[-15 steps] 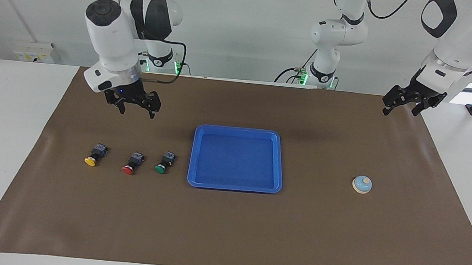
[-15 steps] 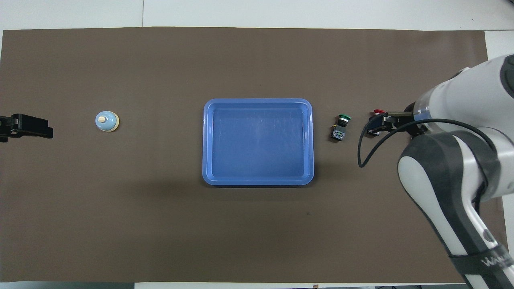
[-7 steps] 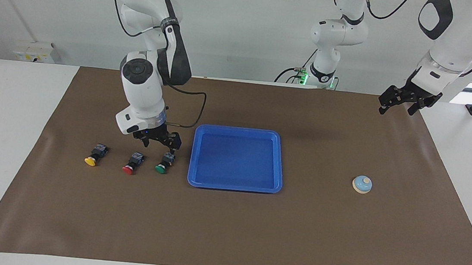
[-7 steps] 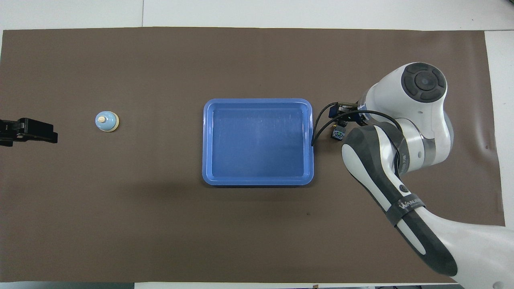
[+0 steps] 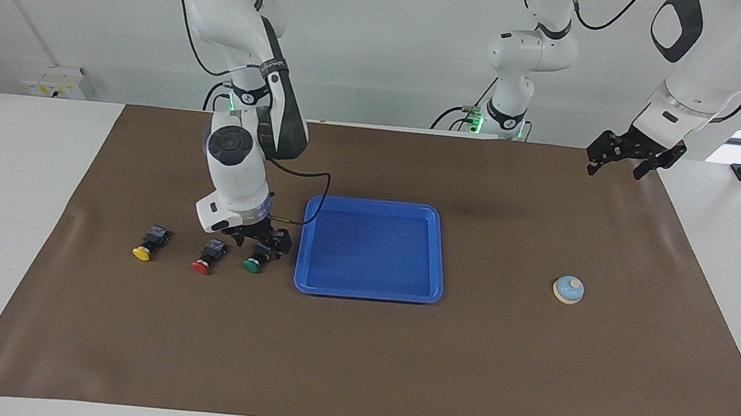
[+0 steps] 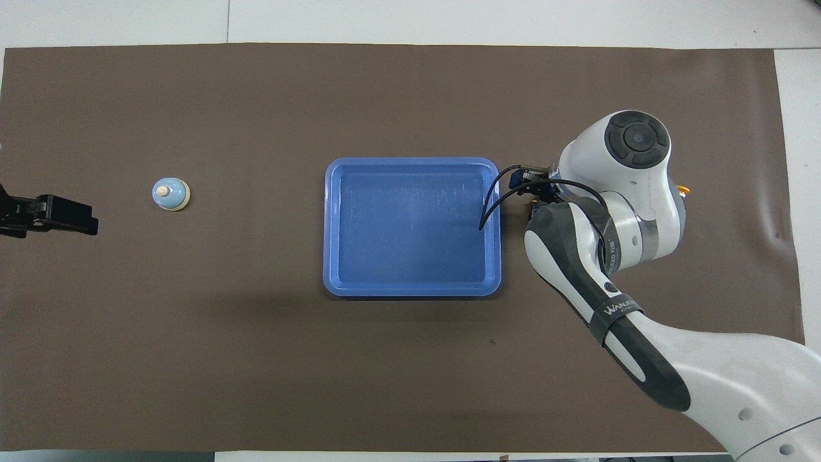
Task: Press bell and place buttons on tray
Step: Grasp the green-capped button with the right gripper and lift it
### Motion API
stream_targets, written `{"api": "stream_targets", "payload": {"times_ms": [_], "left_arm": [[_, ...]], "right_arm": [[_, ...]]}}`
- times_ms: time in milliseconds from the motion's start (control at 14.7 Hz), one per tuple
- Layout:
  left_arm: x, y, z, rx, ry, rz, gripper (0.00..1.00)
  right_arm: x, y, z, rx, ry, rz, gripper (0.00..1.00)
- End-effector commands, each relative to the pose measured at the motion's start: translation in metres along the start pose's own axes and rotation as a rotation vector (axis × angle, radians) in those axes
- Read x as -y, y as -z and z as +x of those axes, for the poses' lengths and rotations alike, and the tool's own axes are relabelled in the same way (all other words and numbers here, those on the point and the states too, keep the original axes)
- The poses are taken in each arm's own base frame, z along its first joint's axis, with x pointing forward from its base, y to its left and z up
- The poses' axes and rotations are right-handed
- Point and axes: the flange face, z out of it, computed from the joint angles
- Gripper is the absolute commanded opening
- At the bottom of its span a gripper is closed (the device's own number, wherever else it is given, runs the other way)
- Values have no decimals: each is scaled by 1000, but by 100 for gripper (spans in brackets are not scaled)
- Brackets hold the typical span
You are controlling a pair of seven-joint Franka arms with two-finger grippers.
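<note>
The right hand [image 5: 261, 244] has dropped onto the green button [image 5: 253, 263] beside the tray [image 5: 368, 293], grip unclear; pickup looks imminent. The left hand [image 5: 627, 156] waits, spread, over the counter's left side.

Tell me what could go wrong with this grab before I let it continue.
The right gripper is down at the green button, which lies on its side with the red button close beside it; a finger could nudge the red one. The button's black body is small, so a poor pinch might let it roll or slip. The tray rim sits close by, and a low carry could clip it. The left gripper waits in the air, away from the bell.
</note>
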Motion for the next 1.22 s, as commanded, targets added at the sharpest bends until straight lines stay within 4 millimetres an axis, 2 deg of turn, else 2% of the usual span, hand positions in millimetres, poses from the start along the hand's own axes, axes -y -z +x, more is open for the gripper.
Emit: {"api": "stream_targets", "payload": {"times_ms": [0,339,475,678,814,950,1018,1085,1153], "left_arm": [[0,2,-10,-6,-14,-6,100],[8,4,-10,-8,2,-7,100],[8,4,-10,-9,2,-7,100],[8,5,-11,-11,2,-7,100],[8,5,-11,-11,2,-7,100],[8,4,-10,-9,2,-7,100],[7,5,-11,-11,0,-7,100],[8,4,-10,-9,2,-7,100],[8,5,-11,-11,2,-7,100]], "right_arm": [[-5,-11,-5,-9,-31,17,100],[-6,-30,-14,-15,-35,21,100],[-6,-31,-13,-26,-31,27,100],[-10,-41,-20,-31,-28,30,95],[-10,-42,-21,-30,-26,29,85],[-10,-42,-21,-27,-26,28,70],[-10,-42,-21,-25,-26,26,61],[-9,-41,-21,-23,-26,25,46],[-9,-41,-20,-23,-26,25,36]]}}
